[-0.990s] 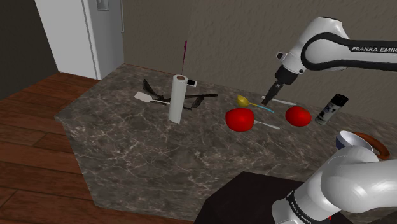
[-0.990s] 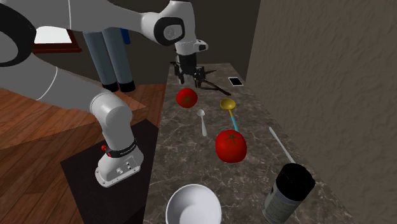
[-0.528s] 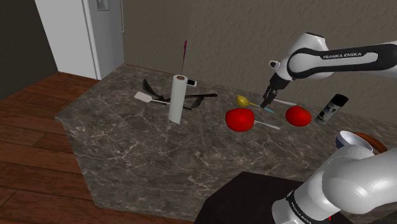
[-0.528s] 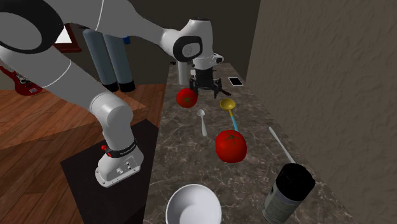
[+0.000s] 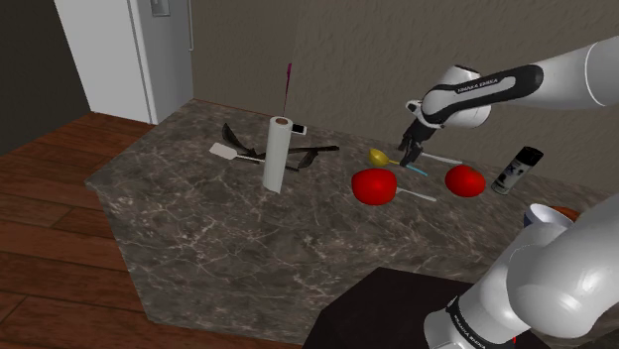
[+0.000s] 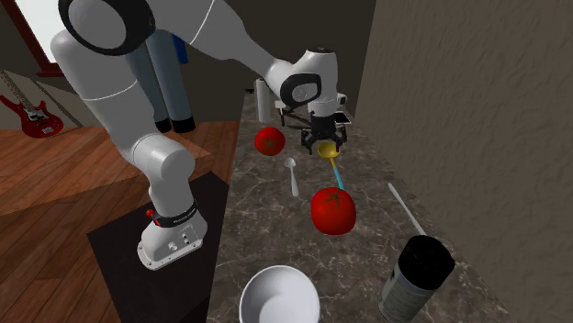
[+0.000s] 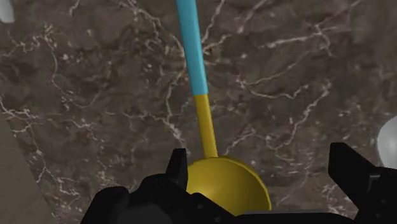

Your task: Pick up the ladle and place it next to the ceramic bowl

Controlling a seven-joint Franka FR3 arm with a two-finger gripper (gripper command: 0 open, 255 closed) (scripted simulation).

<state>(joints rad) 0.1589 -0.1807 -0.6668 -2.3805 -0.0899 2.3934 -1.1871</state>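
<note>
Black two-finger claw is hovering open, gripping nothing, directly over the yellow-cupped, blue-handled ladle; grasping, lifting and placing beside the far-off white round bowl are still pending.

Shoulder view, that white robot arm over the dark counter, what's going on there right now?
The white Franka arm has brought its black hand close over the yellow cup of the ladle, which lies on the dark marble counter with its blue handle pointing away from the hand. The fingers stand apart on either side of the cup, so nothing is gripped yet. The white bowl sits at the end of the counter nearer the robot's stand, well apart from the ladle.
</note>
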